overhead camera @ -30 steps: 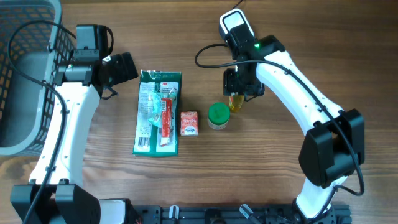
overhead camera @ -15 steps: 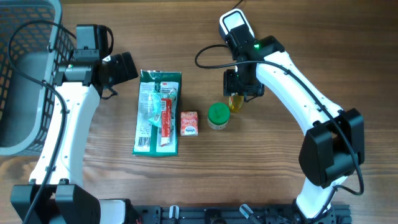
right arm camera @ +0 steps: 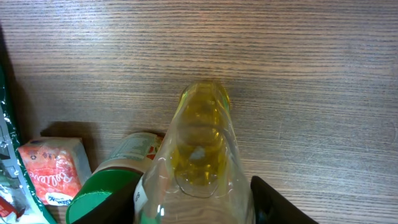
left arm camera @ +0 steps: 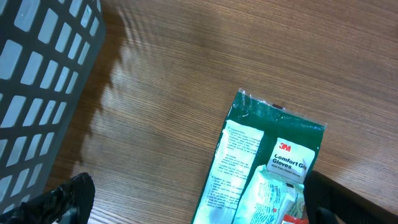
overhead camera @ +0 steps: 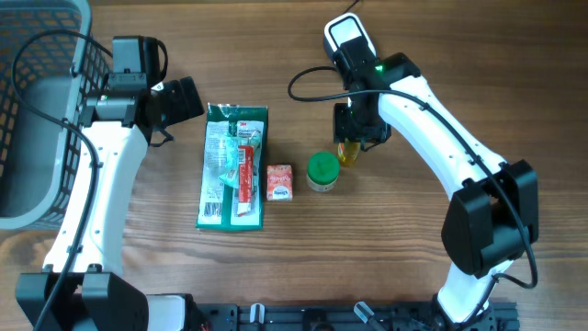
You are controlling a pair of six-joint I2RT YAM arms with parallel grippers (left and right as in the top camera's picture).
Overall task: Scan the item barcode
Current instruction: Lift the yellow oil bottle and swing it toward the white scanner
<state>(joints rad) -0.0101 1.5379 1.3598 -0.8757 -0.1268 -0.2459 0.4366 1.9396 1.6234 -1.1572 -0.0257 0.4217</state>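
A clear bottle of yellow liquid (overhead camera: pixel 347 153) stands upright on the wooden table, right of centre. My right gripper (overhead camera: pixel 355 136) is over it from above. In the right wrist view the bottle (right arm camera: pixel 200 134) fills the space between the two black fingers (right arm camera: pixel 273 205), which lie against its sides, so the right gripper (right arm camera: pixel 194 202) is shut on it. No barcode can be made out on the bottle. My left gripper (overhead camera: pixel 188 97) hovers wide open at the top left corner of a green glove pack (overhead camera: pixel 232 165). Nothing sits between the left gripper's (left arm camera: pixel 199 205) fingers.
A green-lidded jar (overhead camera: pixel 322 171) stands just left of the bottle, almost touching it. A small orange carton (overhead camera: pixel 279 182) lies between the jar and the glove pack (left arm camera: pixel 267 168). A grey mesh basket (overhead camera: pixel 37 110) occupies the far left edge.
The right gripper's fingers have narrowed onto the bottle. Neither arm nor any object has shifted on the table.
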